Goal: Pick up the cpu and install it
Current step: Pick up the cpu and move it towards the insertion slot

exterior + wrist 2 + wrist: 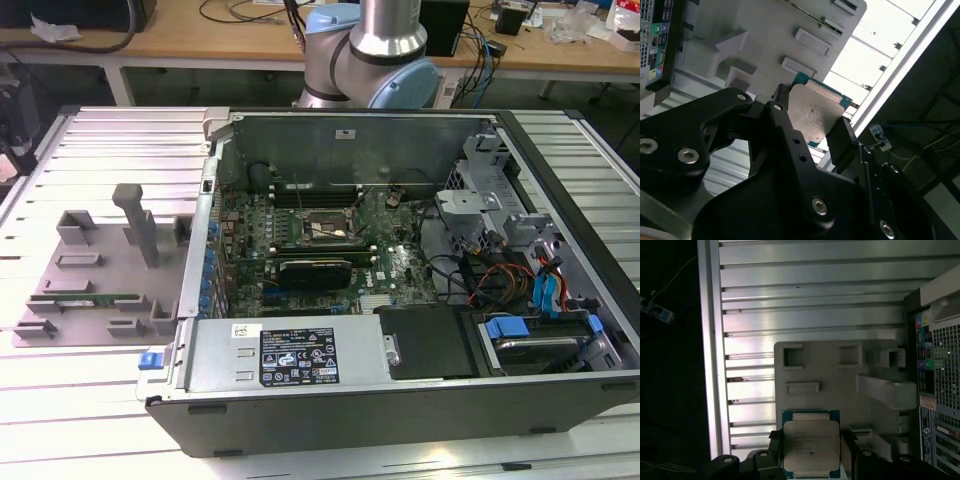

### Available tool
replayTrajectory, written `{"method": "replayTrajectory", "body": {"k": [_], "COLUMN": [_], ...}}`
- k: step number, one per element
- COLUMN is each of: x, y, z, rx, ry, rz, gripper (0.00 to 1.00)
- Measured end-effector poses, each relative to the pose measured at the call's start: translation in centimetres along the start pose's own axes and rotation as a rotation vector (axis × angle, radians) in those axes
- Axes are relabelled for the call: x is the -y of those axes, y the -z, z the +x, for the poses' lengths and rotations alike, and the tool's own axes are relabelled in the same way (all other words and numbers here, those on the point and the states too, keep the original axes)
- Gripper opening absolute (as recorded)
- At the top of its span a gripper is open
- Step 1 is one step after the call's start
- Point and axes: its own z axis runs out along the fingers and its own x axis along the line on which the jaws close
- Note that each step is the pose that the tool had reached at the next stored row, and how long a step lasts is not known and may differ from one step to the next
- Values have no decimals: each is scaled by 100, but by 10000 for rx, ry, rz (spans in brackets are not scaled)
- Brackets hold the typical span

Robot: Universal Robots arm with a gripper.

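Exterior view: open computer case [400,400] mid-frame, its socket [320,228] centre, grey tray [60,300] on the exterior view's left.
Second wrist view: gripper [812,125] jaws clamped on cpu [812,115] by opposite edges, tray behind.
First wrist view: cpu [811,447] metal top facing camera, over the tray's edge, case beside.

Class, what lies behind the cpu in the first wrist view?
A grey tray on the slatted table. The gripper holds the cpu; the tray part straight behind it is covered.

ribbed metal table [70,400] carries a grey holder tray [110,270] beside an open computer case [350,415]
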Motion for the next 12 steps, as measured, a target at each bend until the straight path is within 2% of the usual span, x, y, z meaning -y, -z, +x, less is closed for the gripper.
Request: {"method": "replayTrajectory", "body": {"k": [2,4,5,6,8,11,12], "x": [-14,-23,-32,-36,-47,-65,-67], "y": [104,163,228,258,363,593,635], "z": [-1,-2,-3,-3,-5,-9,-10], "rx": [2,3,4,6,7,12,13], "ry": [-1,1,1,1,2,1,2], "rz": [7,9,11,12,16,24,26], "gripper": [55,55,55,55,55,55,55]}}
